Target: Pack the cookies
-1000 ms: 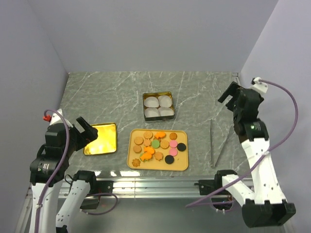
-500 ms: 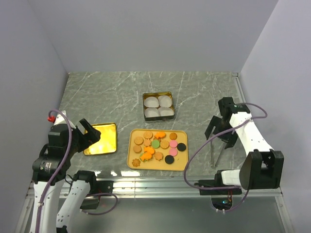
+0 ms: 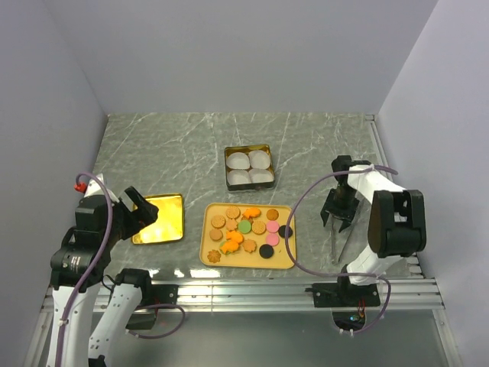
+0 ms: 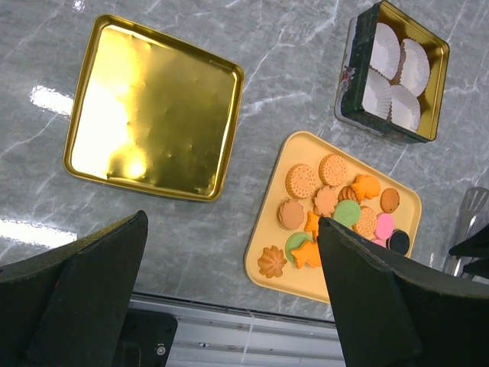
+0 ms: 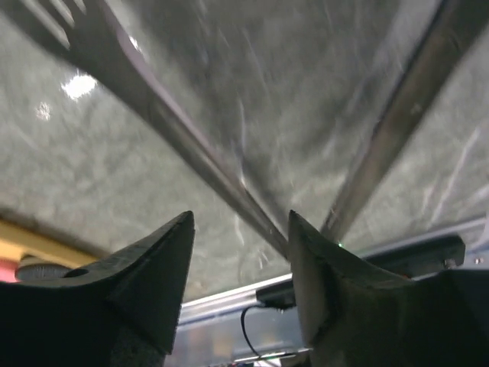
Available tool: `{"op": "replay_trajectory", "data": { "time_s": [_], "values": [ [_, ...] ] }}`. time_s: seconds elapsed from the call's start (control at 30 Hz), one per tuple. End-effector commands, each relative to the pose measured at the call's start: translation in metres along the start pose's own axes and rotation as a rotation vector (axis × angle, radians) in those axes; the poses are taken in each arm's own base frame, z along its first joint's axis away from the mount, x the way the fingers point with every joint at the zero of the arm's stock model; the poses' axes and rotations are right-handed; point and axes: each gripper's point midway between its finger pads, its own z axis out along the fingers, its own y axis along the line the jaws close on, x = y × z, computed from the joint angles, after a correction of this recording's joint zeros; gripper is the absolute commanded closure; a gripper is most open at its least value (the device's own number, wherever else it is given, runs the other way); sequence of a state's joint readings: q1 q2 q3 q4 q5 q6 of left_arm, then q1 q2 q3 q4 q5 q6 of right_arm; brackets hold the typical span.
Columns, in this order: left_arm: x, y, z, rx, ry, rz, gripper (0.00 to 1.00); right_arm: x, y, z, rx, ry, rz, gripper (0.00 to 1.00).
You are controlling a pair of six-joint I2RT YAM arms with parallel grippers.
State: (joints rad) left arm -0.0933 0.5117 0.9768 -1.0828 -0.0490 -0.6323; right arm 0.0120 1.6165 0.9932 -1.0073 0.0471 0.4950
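The cookies [image 3: 246, 227] lie loose on an orange tray [image 3: 237, 260]: round and flower-shaped, in brown, orange, pink, green and black. They show in the left wrist view too, the cookies [image 4: 336, 214] spread over the tray [image 4: 294, 284]. My left gripper [image 3: 141, 210] hangs open by the gold lid, its jaws [image 4: 229, 225] wide with nothing between them. My right gripper [image 3: 336, 218] is down on the metal tongs [image 3: 336, 233] right of the tray. Its jaws [image 5: 241, 222] stand partly apart, with one arm of the tongs [image 5: 191, 153] running between the fingers close to the right one.
A dark tin [image 3: 229, 182] holding white paper cups [image 3: 249, 164] stands behind the tray. A gold lid [image 3: 158, 219] lies left of the tray. The metal rail of the table's front edge [image 3: 244, 289] runs below the tray. The right wall is close to the right arm.
The right arm has swung down from high at the right onto the tongs, and its jaws have narrowed. The left gripper dropped slightly early on, then stayed still.
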Motion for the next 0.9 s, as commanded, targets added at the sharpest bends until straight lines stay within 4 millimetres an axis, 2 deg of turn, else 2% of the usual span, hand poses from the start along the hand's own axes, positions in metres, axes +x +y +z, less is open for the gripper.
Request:
{"op": "replay_trajectory", "data": {
  "time_s": [0.0, 0.07, 0.17, 0.2, 0.27, 0.3, 0.4, 0.43, 0.47, 0.5, 0.57, 0.6, 0.63, 0.67, 0.7, 0.77, 0.8, 0.87],
  "values": [
    [-0.007, -0.006, -0.005, 0.013, -0.004, -0.001, 0.01, -0.028, 0.009, 0.007, -0.015, -0.07, -0.025, 0.44],
    [-0.01, -0.007, -0.007, 0.007, -0.002, 0.002, 0.01, -0.034, 0.011, 0.011, -0.01, -0.078, -0.035, 0.46],
    [-0.015, -0.007, -0.01, -0.01, -0.005, 0.005, 0.01, -0.042, 0.015, 0.017, -0.008, -0.075, -0.047, 0.57],
    [-0.016, -0.007, -0.01, -0.019, -0.005, 0.005, 0.0, -0.043, 0.016, 0.021, -0.004, -0.065, -0.051, 0.67],
    [-0.02, -0.008, -0.013, -0.022, -0.015, 0.005, 0.0, -0.055, 0.022, 0.017, -0.011, -0.085, -0.063, 0.75],
    [-0.022, -0.007, -0.012, -0.03, -0.017, 0.005, 0.01, -0.063, 0.027, 0.015, -0.019, -0.091, -0.067, 0.84],
    [-0.025, -0.008, -0.014, -0.038, -0.021, 0.0, 0.01, -0.076, 0.034, 0.011, 0.01, -0.103, -0.127, 0.93],
    [-0.026, -0.007, -0.013, -0.045, -0.016, -0.001, 0.01, -0.09, 0.043, 0.001, 0.012, -0.144, -0.162, 0.95],
    [-0.028, -0.008, -0.014, -0.046, -0.02, -0.003, 0.01, -0.092, 0.045, 0.001, 0.038, -0.137, -0.189, 0.95],
    [-0.028, -0.009, -0.014, -0.048, -0.017, -0.004, 0.01, -0.106, 0.059, -0.012, 0.036, -0.186, -0.218, 0.98],
    [-0.033, -0.011, -0.016, -0.049, -0.024, -0.009, 0.0, -0.112, 0.07, -0.017, 0.022, -0.184, -0.232, 1.0],
    [-0.033, -0.011, -0.016, -0.052, -0.023, -0.013, 0.0, -0.113, 0.077, -0.012, 0.023, -0.171, -0.243, 1.0],
    [-0.034, -0.011, -0.015, -0.054, -0.021, -0.016, 0.0, -0.121, 0.094, -0.022, 0.007, -0.211, -0.268, 1.0],
    [-0.036, -0.013, -0.016, -0.053, -0.024, -0.018, 0.01, -0.124, 0.099, -0.025, 0.034, -0.219, -0.297, 1.0],
    [-0.036, -0.013, -0.016, -0.054, -0.017, -0.023, 0.0, -0.134, 0.112, -0.026, 0.032, -0.236, -0.315, 1.0],
    [-0.036, -0.015, -0.016, -0.05, -0.015, -0.03, 0.0, -0.133, 0.13, -0.026, 0.029, -0.237, -0.359, 1.0],
    [-0.036, -0.016, -0.016, -0.05, -0.01, -0.035, 0.01, -0.135, 0.136, -0.019, 0.046, -0.23, -0.376, 0.98],
    [-0.035, -0.016, -0.016, -0.053, -0.003, -0.039, 0.01, -0.138, 0.153, -0.024, 0.046, -0.259, -0.411, 0.92]
  ]
}}
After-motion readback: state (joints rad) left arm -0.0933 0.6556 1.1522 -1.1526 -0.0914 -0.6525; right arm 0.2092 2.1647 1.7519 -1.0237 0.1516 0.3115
